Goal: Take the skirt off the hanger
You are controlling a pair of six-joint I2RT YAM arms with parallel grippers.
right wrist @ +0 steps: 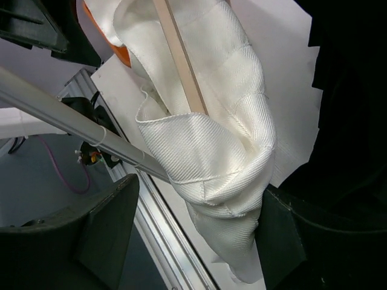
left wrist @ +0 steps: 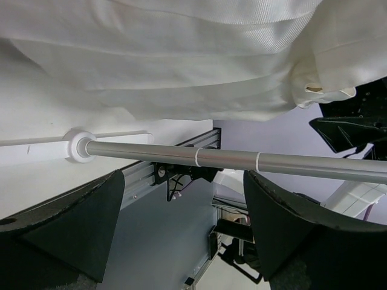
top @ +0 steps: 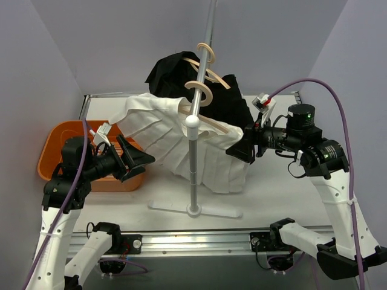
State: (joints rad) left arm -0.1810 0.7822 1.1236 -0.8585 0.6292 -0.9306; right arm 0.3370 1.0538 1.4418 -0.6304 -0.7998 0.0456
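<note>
Your white pleated skirt (top: 181, 139) is still on the wooden hanger (top: 211, 125), hooked over the top rail of the garment stand in the middle of the table (top: 278, 187). A black garment (top: 172, 72) hangs behind it.

Your right gripper (top: 243, 145) is at the skirt's right end with its jaws apart. In the right wrist view, the bunched corner of the skirt (right wrist: 224, 151) sits in the gap between the two fingers (right wrist: 103, 229). It lies close against the finger on the right of that view and leaves open space on the other side, so the cloth isn't pinched.

Your left gripper (top: 136, 160) is just left of the skirt's lower edge, beside the orange bin (top: 54, 151), with its jaws wide apart and nothing in them. In its wrist view the skirt (left wrist: 181, 60) fills the top of the picture beyond the fingertips (left wrist: 72, 229), and the pole (left wrist: 242, 160) crosses between.
</note>
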